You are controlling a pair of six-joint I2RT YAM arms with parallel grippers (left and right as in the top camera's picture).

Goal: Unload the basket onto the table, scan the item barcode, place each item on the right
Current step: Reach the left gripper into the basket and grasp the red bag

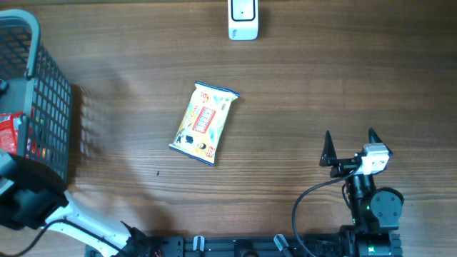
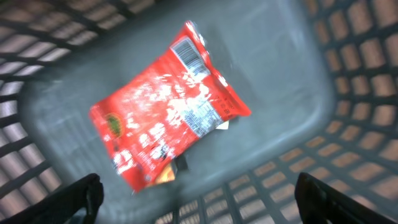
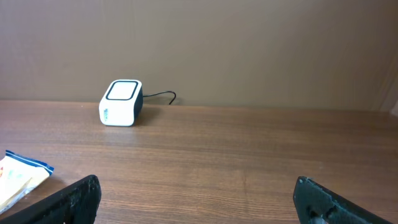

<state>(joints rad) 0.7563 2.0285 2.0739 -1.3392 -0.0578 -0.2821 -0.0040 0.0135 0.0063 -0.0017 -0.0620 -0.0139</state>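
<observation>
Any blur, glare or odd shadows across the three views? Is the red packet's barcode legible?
Left wrist: motion-blurred, the red packet and the basket grid are smeared, and the barcode stripes are visible but soft. Overhead: sharp, even light, with the basket throwing a soft grid shadow onto the table. Right wrist: crisp, scanner in focus, no glare.
</observation>
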